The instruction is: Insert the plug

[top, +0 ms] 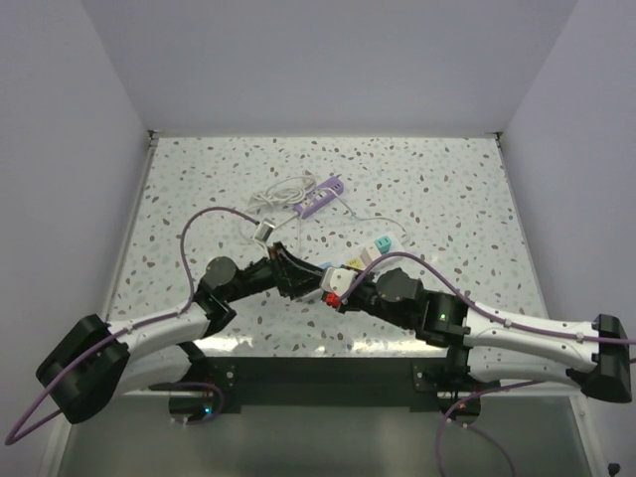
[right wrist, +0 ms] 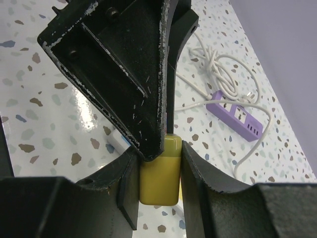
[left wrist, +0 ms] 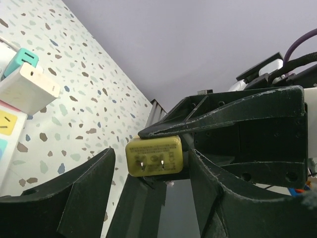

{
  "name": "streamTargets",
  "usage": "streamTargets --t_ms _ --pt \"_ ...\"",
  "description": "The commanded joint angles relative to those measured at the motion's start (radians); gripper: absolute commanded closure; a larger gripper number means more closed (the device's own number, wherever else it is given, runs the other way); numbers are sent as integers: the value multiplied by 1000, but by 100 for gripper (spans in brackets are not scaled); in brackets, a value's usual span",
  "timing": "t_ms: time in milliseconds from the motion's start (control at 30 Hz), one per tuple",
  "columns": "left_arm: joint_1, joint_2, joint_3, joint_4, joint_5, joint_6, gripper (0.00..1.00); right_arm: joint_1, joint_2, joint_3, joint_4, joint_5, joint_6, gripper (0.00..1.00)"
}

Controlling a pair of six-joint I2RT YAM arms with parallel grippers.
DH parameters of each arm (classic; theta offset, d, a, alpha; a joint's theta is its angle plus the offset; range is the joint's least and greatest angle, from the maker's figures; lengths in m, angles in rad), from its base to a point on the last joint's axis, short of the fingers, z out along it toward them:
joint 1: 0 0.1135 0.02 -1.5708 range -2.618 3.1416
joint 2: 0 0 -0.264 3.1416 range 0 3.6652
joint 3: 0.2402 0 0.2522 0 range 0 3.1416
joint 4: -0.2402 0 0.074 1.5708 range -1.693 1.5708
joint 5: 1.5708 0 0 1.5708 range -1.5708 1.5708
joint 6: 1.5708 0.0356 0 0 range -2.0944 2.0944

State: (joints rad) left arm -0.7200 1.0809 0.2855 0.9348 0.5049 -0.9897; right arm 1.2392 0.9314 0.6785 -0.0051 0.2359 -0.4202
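A yellow plug [right wrist: 158,173] is clamped between my right gripper's fingers [right wrist: 126,183]. My right gripper [right wrist: 158,154] is shut on it, near the table's middle [top: 336,286]. In the left wrist view the plug [left wrist: 154,156] shows its two metal prongs facing the camera. My left gripper [left wrist: 151,166] is open, its fingers spread either side of the plug without gripping it, tip to tip with the right gripper [top: 296,273]. A purple power strip [top: 320,199] lies farther back, also seen in the right wrist view [right wrist: 237,115].
A white multi-socket block with teal and yellow faces [top: 366,256] lies just behind the grippers and shows in the left wrist view [left wrist: 27,87]. A coiled white cable [top: 283,194] and a small adapter [top: 263,231] lie near the purple strip.
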Motion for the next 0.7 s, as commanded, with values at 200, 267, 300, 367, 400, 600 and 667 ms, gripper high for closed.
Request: streamTargets --t_ms 200,267,300,367,400,600,667 --pt "5 54 21 156 38 -47 45 11 15 26 25 19 -6 100" --pt "5 60 11 179 53 -63 53 11 17 26 27 25 -8 100" --pt "4 63 6 194 60 -66 55 12 18 26 33 39 -9 100" --pt "2 70 -2 209 80 -79 66 13 23 24 42 57 -9 100" --pt "1 71 -9 238 89 -86 71 13 24 24 53 74 -8 100" --pt "-2 105 -40 352 150 -155 99 13 35 38 66 158 4 85" --pt "-1 112 -43 366 149 -156 100 13 34 36 70 167 12 66"
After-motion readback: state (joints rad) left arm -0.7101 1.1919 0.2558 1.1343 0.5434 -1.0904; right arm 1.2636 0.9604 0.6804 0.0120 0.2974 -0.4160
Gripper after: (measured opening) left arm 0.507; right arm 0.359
